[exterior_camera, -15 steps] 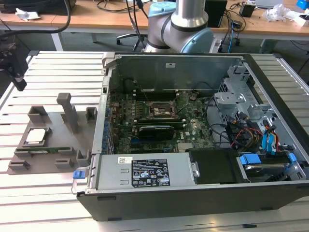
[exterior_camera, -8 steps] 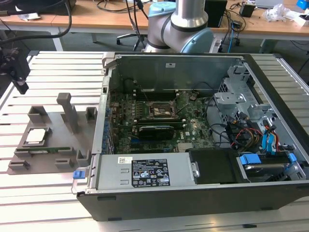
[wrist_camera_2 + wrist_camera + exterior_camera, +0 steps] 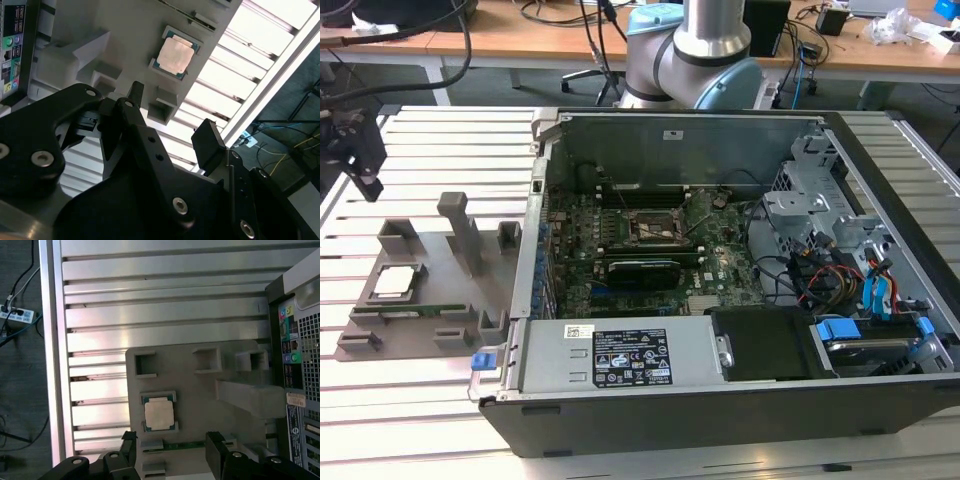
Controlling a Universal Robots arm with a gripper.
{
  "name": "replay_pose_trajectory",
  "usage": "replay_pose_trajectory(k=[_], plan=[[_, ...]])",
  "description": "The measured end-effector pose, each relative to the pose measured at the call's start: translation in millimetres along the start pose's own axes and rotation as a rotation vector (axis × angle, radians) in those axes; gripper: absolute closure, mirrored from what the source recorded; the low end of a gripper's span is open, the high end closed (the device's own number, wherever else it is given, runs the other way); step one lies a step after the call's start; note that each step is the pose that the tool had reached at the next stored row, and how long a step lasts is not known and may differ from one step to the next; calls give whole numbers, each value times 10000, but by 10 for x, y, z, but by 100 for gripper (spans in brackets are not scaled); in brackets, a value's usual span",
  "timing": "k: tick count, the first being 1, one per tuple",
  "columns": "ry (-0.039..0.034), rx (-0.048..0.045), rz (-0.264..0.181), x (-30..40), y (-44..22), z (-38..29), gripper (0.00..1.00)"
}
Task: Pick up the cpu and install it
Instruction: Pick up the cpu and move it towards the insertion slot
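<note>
Item: cpu (image 3: 159, 413), lying flat in its gray holder tray (image 3: 200, 395), beside the open computer case (image 3: 720, 420). Gripper (image 3: 171, 437) hovers above it, fingers spread wide, empty. Step, as judged: pre-grasp approach; the pick calls for centring over the chip's edges.

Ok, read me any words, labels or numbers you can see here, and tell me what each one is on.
No text here can be read.
Large white label on the power supply: print too small.
Small sticker on the computer case inner wall: blurred.
Rear label on the case back, in the first wrist view: blurred.
cpu: no legible marking on its metal top.
</note>
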State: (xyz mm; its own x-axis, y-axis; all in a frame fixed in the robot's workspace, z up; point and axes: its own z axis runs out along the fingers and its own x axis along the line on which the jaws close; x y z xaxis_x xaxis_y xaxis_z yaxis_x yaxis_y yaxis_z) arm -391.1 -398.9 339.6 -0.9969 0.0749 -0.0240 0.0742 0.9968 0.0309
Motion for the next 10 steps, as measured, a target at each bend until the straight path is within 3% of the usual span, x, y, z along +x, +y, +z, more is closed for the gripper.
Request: replay_pose_trajectory(k=[10], plan=[[1, 1, 0, 3, -4, 132, 34]])
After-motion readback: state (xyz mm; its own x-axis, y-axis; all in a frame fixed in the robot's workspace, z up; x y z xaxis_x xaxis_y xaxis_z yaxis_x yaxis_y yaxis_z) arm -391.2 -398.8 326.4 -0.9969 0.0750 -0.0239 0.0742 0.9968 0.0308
